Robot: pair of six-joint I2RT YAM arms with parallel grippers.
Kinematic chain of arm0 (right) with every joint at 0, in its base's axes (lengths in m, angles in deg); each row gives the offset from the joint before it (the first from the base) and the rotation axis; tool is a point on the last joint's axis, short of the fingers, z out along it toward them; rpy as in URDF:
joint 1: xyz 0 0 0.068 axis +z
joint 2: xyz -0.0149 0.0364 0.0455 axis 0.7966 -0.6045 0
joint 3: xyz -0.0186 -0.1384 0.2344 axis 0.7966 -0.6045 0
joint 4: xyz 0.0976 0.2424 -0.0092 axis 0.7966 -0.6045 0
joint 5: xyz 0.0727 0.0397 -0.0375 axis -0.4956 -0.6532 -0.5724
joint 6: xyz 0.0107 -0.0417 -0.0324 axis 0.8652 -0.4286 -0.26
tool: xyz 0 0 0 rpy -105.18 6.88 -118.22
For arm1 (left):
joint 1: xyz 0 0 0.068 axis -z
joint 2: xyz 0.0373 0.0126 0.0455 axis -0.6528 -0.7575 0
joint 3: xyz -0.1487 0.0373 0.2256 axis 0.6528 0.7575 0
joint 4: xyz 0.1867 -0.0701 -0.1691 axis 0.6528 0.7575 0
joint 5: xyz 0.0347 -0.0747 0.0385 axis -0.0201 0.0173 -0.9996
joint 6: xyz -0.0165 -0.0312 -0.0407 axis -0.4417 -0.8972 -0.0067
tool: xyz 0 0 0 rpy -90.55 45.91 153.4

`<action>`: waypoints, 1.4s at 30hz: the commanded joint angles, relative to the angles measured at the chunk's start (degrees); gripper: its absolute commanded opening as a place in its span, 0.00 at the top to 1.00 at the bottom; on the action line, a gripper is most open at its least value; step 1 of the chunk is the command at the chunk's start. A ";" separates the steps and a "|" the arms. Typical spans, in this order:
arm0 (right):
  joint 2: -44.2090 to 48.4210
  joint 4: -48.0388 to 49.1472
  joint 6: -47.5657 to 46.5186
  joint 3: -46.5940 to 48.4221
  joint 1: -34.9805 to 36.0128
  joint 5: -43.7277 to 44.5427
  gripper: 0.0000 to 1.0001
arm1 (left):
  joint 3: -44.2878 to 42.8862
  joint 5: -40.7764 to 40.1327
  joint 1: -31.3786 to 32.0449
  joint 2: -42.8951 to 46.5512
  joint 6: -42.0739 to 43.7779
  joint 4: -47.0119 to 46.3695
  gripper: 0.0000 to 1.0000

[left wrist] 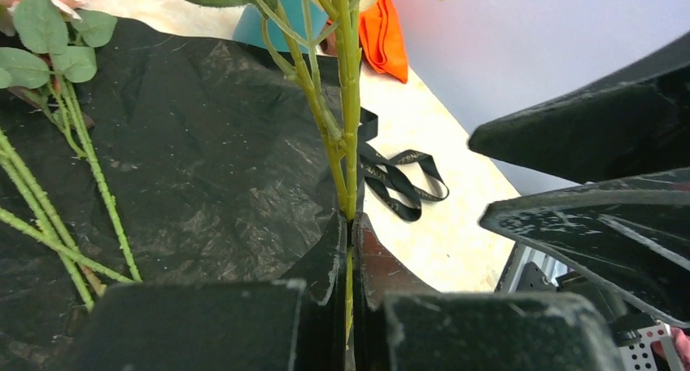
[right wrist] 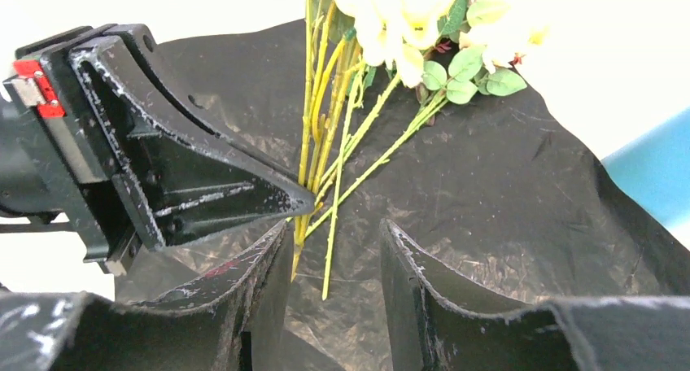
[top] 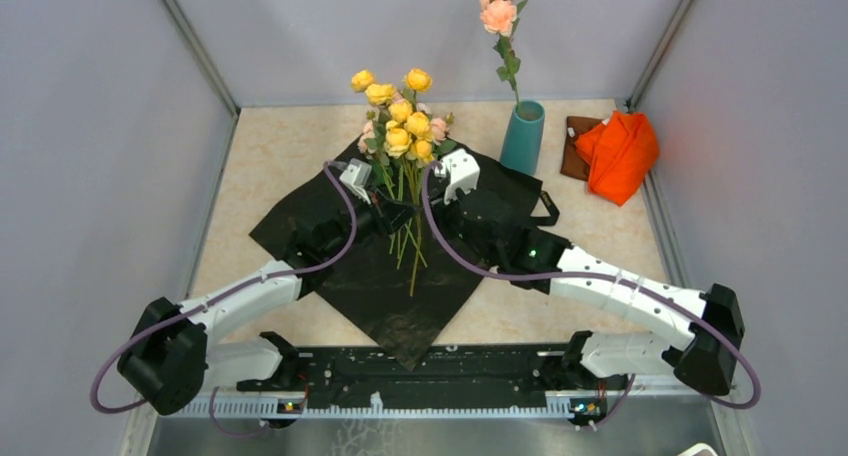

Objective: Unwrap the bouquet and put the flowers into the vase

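The wrapping sheet [top: 370,306] is lying flat mid-frame, ribbon [left wrist: 382,176] off; my left gripper [left wrist: 351,229] is clamping stems of the flowers [top: 400,121], my right gripper [right wrist: 335,229] is gaping beside them; the vase [top: 522,136], upper right, is awaiting them

The wrapping sheet [top: 360,296] looks like glossy, crinkled black plastic, the vase [top: 522,141] smooth and matt, the orange cloth [top: 620,156] soft fabric.

Your right end effector [right wrist: 335,229] stands open, nothing between its fingers; the left end effector [right wrist: 294,202] meets the stems over the black wrapping sheet [right wrist: 488,192].
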 commanded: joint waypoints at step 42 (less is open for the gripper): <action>-7.07 12.05 -15.12 15.46 -12.22 6.29 1.00 | 10.57 -4.24 7.52 25.26 -0.11 11.93 0.31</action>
